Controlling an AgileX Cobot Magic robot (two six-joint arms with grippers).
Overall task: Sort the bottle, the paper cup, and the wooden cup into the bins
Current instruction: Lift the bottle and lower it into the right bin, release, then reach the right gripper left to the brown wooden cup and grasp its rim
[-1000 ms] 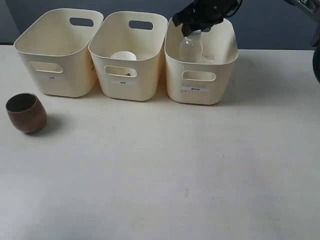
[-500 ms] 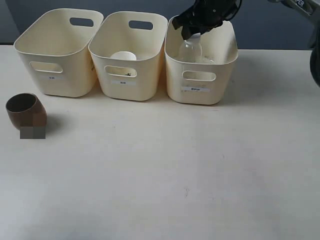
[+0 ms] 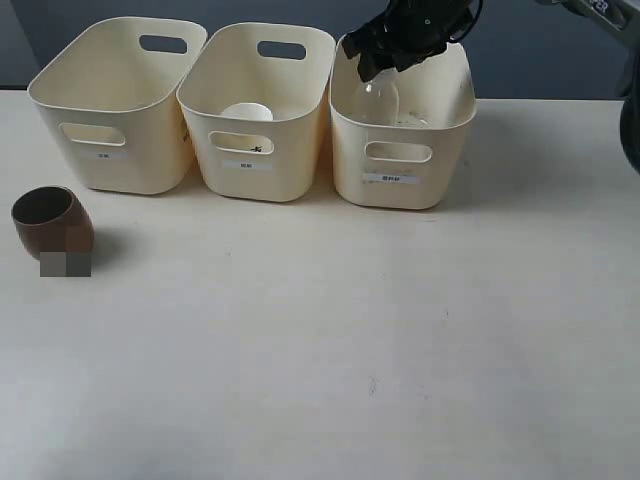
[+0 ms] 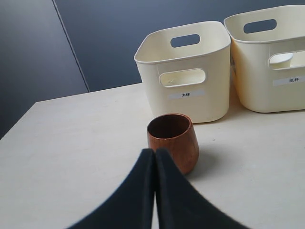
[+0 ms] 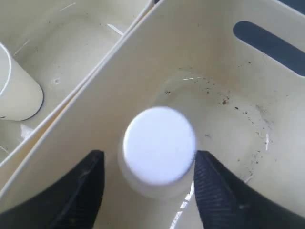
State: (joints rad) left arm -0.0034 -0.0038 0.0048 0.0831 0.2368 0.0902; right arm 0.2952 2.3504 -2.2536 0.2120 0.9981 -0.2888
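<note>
My right gripper (image 5: 147,183) hangs over the rightmost bin (image 3: 402,160), jaws wide either side of the upright bottle (image 5: 158,148) inside, while my left gripper (image 4: 155,157), jaws closed together, hangs well above the table, away from the wooden cup (image 4: 172,140).

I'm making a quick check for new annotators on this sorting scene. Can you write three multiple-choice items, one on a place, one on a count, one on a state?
1. Where is the paper cup?
A. on the table
B. in the middle bin
C. in the left bin

2. How many bins stand in the row?
A. two
B. three
C. four

3. How is the left gripper?
A. shut, holding nothing
B. shut on the wooden cup
C. wide open

Answers:
1 B, its white rim shows inside the middle bin.
2 B, three cream bins stand side by side.
3 A, its fingers meet well away from the wooden cup.
</note>
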